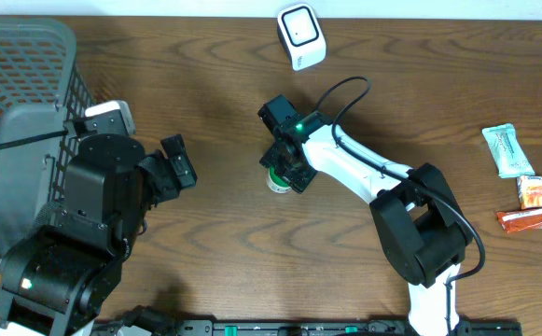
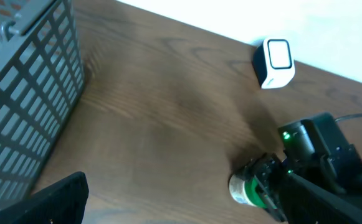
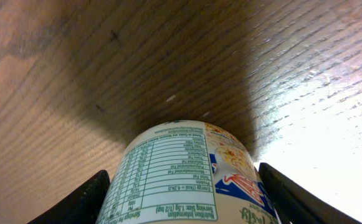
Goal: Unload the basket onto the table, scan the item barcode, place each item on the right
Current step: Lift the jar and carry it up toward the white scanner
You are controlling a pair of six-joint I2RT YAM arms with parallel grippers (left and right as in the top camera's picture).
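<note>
The item is a small white jar with a green lid [image 1: 277, 181], standing upright on the wooden table, just left of centre. My right gripper [image 1: 284, 173] reaches down over it. In the right wrist view the jar's nutrition label [image 3: 187, 180] fills the space between the jaws, and both black fingers [image 3: 87, 199] press against its sides. The white barcode scanner [image 1: 301, 35] stands at the far edge, also seen from the left wrist as the scanner [image 2: 274, 62]. My left gripper [image 1: 179, 161] is open and empty, a short way left of the jar [image 2: 244, 190].
A grey mesh basket [image 1: 19, 93] fills the far left; the same basket [image 2: 25, 81] shows beside my left arm. Snack packets lie at the right edge: a pale green one [image 1: 507, 149], an orange one [image 1: 534, 191] and a red one [image 1: 532, 219].
</note>
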